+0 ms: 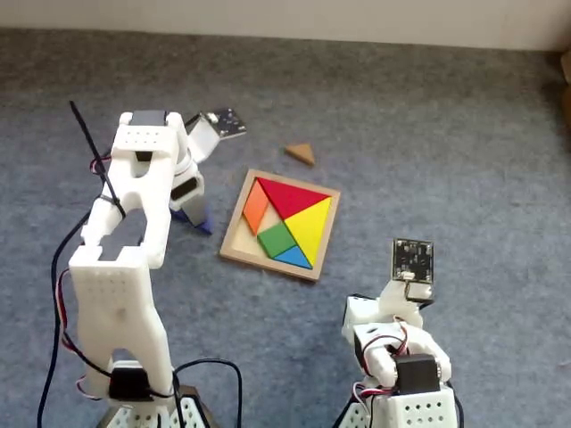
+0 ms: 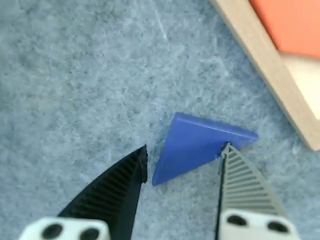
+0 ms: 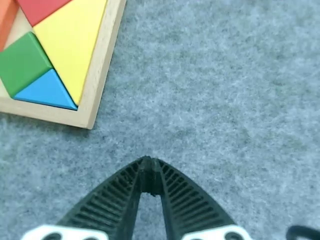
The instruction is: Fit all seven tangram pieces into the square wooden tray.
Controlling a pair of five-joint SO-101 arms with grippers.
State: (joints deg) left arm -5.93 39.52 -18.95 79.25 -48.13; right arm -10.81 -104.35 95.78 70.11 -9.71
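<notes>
Five of seven are in, by my count. The wooden tray (image 1: 268, 266) sits mid-scene and holds the orange piece (image 1: 256, 207), red triangle (image 1: 293, 196), yellow triangle (image 1: 312, 227), green square (image 1: 277, 239) and light blue triangle (image 1: 294, 257). There's bare wood along its left near side, so that's presumably where the last two go.

Two pieces are loose on the grey carpet (image 1: 446, 134):
- The dark blue triangle (image 2: 192, 145) is lying flat just left of the tray.
- The tan triangle (image 1: 301, 153) is a bit beyond the tray's far corner, with nothing near it.

The left gripper (image 2: 184, 151) is down over the dark blue one with its claw spread. One finger is on each side of the piece and the pale one looks to be touching its edge, but it hasn't clamped on yet. I'd say it's setting up a pickup.

The right gripper (image 3: 149, 165) is parked near and to the right of the tray. Its claw is pinched closed on nothing, over bare carpet.
</notes>
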